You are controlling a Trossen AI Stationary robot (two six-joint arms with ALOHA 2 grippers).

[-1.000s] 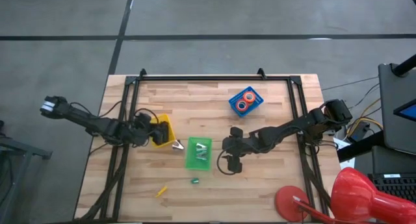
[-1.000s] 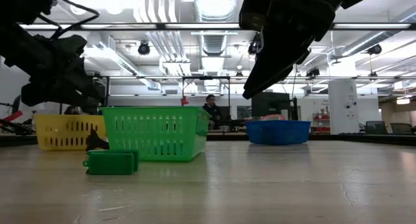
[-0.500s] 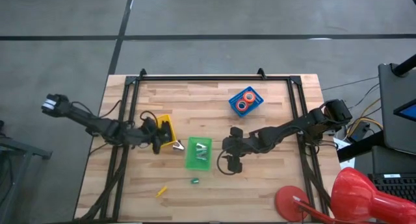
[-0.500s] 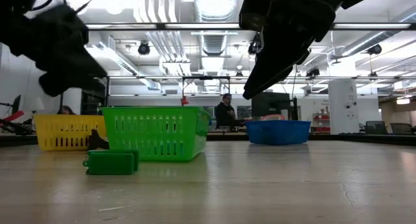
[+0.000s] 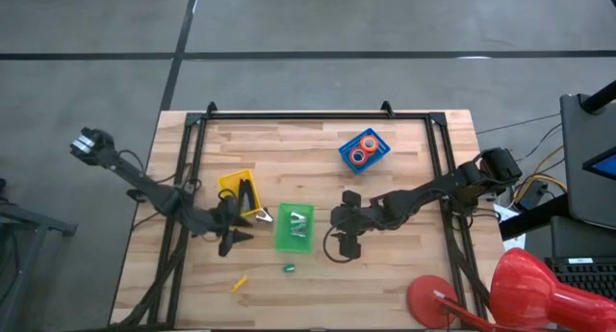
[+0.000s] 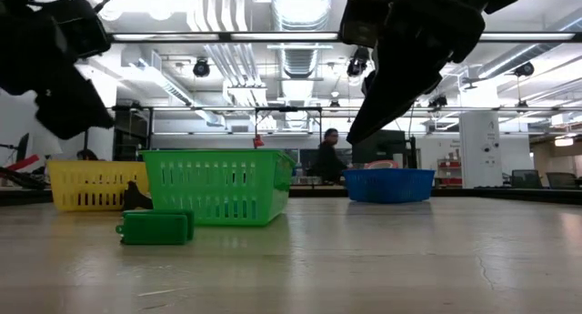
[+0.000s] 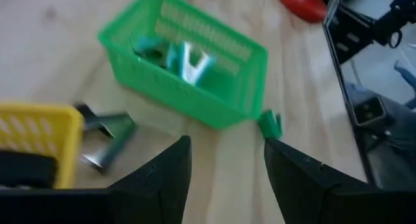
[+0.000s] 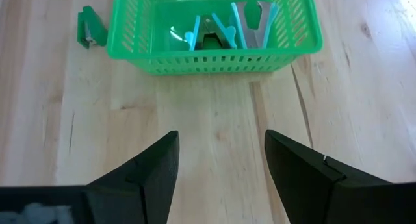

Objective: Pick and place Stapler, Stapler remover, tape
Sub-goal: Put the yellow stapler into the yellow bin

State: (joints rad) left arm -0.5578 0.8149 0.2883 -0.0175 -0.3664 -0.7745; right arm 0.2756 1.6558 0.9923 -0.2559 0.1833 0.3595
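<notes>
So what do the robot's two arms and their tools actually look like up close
Both arms are dark, slim and jointed, with black cables looping alongside. The left arm shows a pale marking at its outer end. Each tool, left tool and right tool, ends in two flat, black, wedge-shaped fingers.

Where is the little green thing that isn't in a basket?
In the high view, the little green thing lies on the bare wooden table, just in front of the green basket, near the table's front edge. Neither claw touches it.

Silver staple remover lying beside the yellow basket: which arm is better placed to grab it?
Left. Its open hand hovers right next to the staple remover by the yellow basket, while the right hand sits on the far side of the green basket.
</notes>
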